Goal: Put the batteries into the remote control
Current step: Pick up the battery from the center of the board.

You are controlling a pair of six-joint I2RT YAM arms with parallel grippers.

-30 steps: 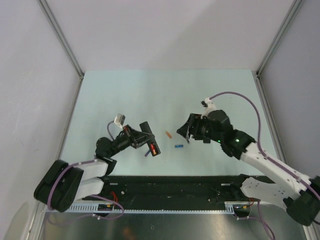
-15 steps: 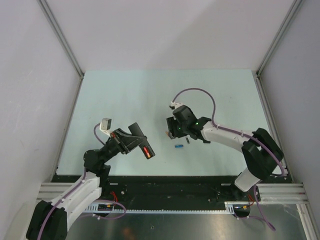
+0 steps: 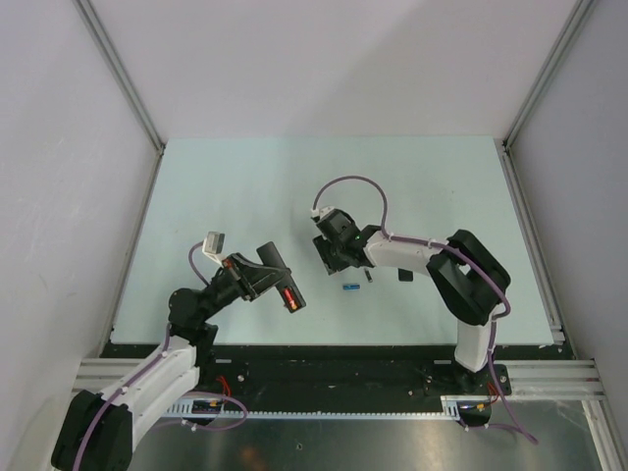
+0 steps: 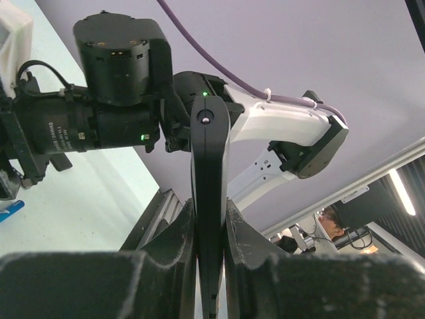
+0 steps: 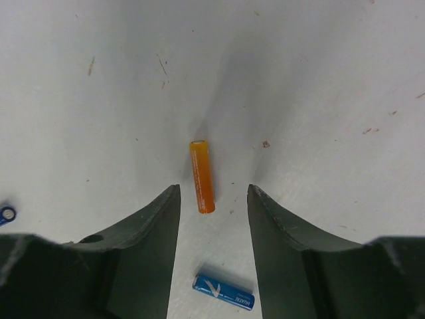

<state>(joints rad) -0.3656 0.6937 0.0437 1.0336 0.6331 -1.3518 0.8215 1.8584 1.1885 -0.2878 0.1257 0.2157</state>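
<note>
My right fingers stand open astride the orange battery lying on the tabletop, its long axis running along them. My left fingers clamp the remote control edgewise.

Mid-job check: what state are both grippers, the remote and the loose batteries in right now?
left gripper: shut on the remote control.
remote control: held clear of the table, an orange-red cell showing in its recess.
right gripper: open, one finger either side of the orange battery, not touching it.
orange battery: lying flat on the table, loose.
blue battery: lying flat on the table, untouched.
</note>
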